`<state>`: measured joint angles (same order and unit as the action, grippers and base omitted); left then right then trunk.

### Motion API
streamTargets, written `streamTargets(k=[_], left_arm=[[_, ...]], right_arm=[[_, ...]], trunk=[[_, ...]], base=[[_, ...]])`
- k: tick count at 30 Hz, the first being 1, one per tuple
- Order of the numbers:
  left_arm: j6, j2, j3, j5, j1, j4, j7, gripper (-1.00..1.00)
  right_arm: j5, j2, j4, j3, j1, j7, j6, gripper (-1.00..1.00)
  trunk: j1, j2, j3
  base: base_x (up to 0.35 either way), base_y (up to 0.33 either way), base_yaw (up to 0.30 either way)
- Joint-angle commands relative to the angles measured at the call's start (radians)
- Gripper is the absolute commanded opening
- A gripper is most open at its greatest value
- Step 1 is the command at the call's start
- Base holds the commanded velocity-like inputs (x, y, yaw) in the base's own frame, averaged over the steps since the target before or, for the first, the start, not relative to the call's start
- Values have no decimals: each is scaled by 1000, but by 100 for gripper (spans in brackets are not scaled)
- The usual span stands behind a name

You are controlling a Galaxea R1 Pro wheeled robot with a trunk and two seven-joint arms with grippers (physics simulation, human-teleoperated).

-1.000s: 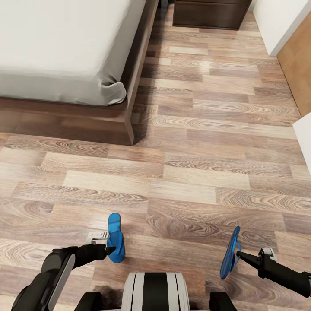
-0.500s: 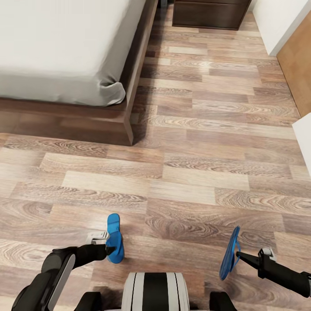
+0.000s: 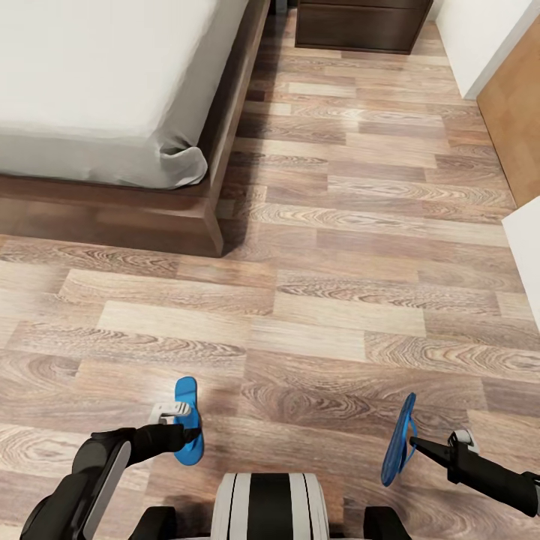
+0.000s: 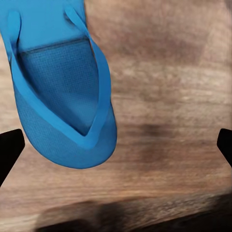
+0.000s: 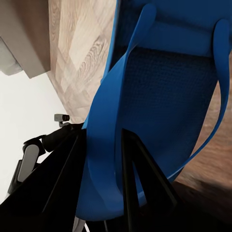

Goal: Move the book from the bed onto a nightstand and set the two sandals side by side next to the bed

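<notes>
Risk first: bright blue flat flip-flop with thin straps (image 3: 398, 441), at five o'clock in the head view, hanging on edge from the right gripper (image 3: 415, 442), pinched by a strap or rim only, as the right wrist view suggests (image 5: 145, 121). Likely to swing, twist or slip out on a sharp base move. Right gripper clenched on that sandal, sole well off the wood-plank floor (image 3: 337, 300).

Second bright blue flip-flop (image 3: 187, 420) at seven o'clock, flat on the floor, touching or just beside the left gripper (image 3: 191, 433). Fingers spread wide either side in the left wrist view, sandal (image 4: 63, 96) not grasped. Could be nudged or left behind well apart from the bed.

Low dark-brown-framed bed with light grey mattress cover (image 3: 97, 82) at eleven o'clock. Dark brown wooden nightstand (image 3: 360, 26) at twelve. Book not spotted.
</notes>
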<state>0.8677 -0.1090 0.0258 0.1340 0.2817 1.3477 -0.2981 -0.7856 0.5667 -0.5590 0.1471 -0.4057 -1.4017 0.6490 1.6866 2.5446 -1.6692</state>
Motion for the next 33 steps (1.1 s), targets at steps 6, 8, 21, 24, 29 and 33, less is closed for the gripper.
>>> streamTargets(k=[6, 8, 21, 24, 29, 33], left_arm=[[7, 0, 1, 8, 0, 1, 1, 100], [7, 0, 1, 8, 0, 1, 1, 100], [7, 0, 0, 8, 0, 1, 1, 100], [7, 0, 0, 8, 0, 1, 1, 100], [7, 0, -1, 8, 0, 1, 1, 100], [7, 0, 0, 9, 0, 1, 1, 100]], right_arm=[[-9, 1, 1, 5, -1, -3, 11, -100], [-9, 1, 1, 6, -1, -2, 11, -100], [-9, 1, 1, 6, -1, -2, 11, -100], [-9, 0, 1, 6, -1, -3, 11, -100], [-9, -1, 1, 6, -1, -3, 11, -100], [-9, -1, 1, 6, -1, -3, 11, -100]], trunk=[[0, 0, -1], [0, 0, -1], [0, 0, -1], [0, 0, -1], [0, 0, -1], [0, 0, -1]], base=[[0, 0, 41], [0, 0, 191], [0, -1, 248], [0, -163, 31], [0, -238, 5], [0, -57, 1]])
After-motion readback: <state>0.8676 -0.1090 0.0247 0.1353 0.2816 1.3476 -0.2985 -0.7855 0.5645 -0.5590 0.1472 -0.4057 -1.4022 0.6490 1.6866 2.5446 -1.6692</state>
